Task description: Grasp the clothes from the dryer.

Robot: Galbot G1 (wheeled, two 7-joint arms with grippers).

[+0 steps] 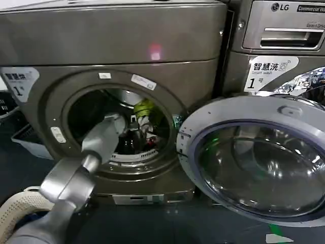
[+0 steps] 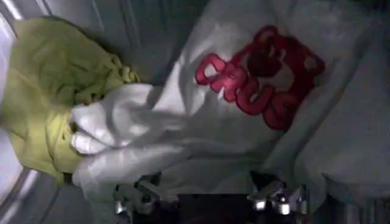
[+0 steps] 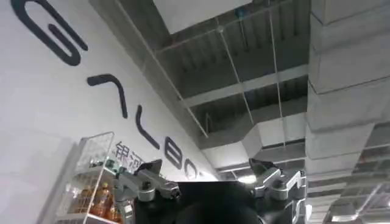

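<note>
The left claw (image 2: 210, 199), fingers spread wide, reaches through the round doorway of the grey-bronze metal dryer (image 1: 114, 46) toward the yellow-green and white red-printed clothes (image 2: 183, 115) inside the drum, and closing too shallowly might pinch only one garment.

A second machine (image 1: 279, 46) with an LG badge and a drawer panel stands at the right of the head view, a white sticker (image 1: 269, 71) marked 1 on its front. The floor (image 1: 152, 223) is dark; a green and white marking (image 1: 277, 236) lies on it near the lower right. At far left sits a grey crate (image 1: 28, 140).

In the right wrist view a white wall (image 3: 55, 109) carries large dark letters. A wire rack (image 3: 91, 182) against it holds what may be bottles of orange drink. Overhead, a grey ceiling (image 3: 244, 61) shows beams and ducts, with a bright lamp (image 3: 247, 179).
</note>
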